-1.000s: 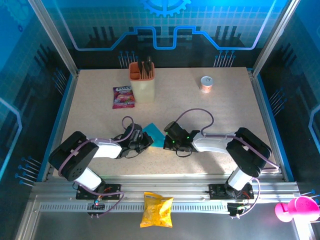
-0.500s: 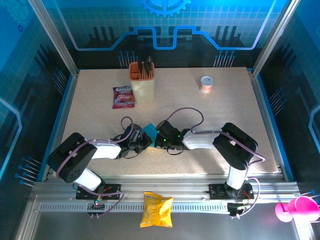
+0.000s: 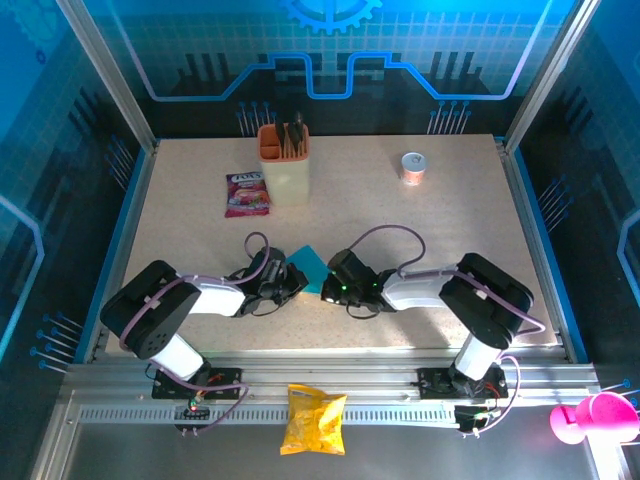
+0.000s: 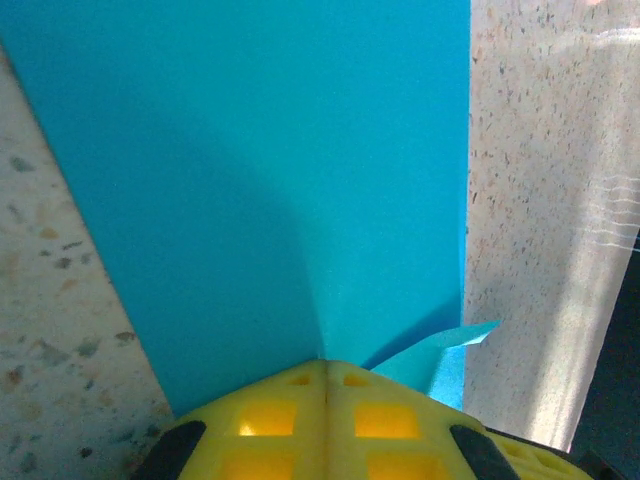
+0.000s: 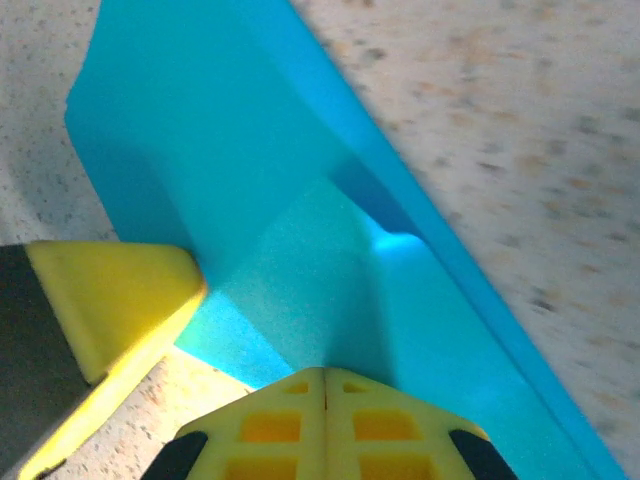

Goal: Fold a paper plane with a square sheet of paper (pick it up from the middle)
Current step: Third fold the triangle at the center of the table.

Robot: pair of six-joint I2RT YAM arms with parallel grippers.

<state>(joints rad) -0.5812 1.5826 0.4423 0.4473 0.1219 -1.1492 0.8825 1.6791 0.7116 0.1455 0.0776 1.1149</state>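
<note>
Pressing down with jaws closed and empty, the left gripper and right gripper are slightly apart on the folded square sheet of paper, which is stretching forward from both, equally near.

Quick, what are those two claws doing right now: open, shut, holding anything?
Left gripper: shut, fingertips together, resting on the blue paper.
Right gripper: shut, fingertips together, resting on the same paper.

Left arm and right arm had white link covers, black joints and lilac cables. Fingers were yellow, with recessed square pockets.
</note>
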